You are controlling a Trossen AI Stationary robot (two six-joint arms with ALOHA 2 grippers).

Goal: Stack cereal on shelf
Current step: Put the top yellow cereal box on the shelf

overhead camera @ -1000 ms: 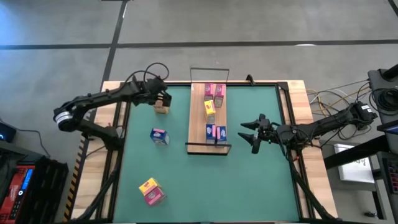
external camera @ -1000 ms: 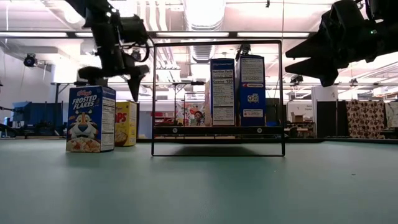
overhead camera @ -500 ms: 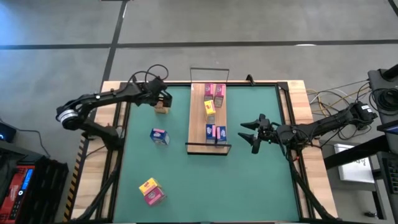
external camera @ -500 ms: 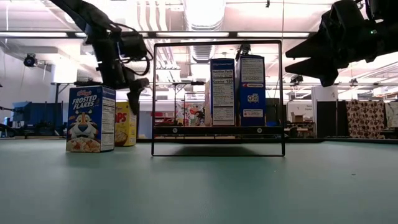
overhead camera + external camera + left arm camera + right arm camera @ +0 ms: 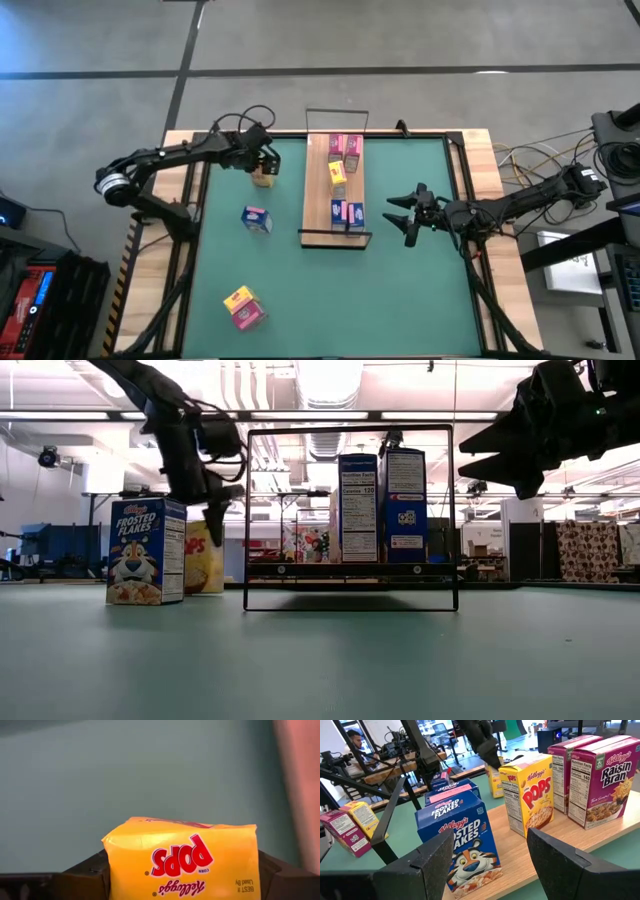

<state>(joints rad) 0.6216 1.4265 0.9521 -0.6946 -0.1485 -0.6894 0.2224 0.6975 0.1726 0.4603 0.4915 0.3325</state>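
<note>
On the shelf [image 5: 314, 205] stand several cereal boxes [image 5: 347, 213], while the left claw [image 5: 264, 172] pinches a yellow Pops box [image 5: 185, 861].

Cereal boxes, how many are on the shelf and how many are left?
Done: about five boxes stand on the shelf. In hand: the left tool grips a yellow Pops box on the table. Left: a blue box and a yellow-and-pink pair. The right tool waits open beside the shelf.
</note>
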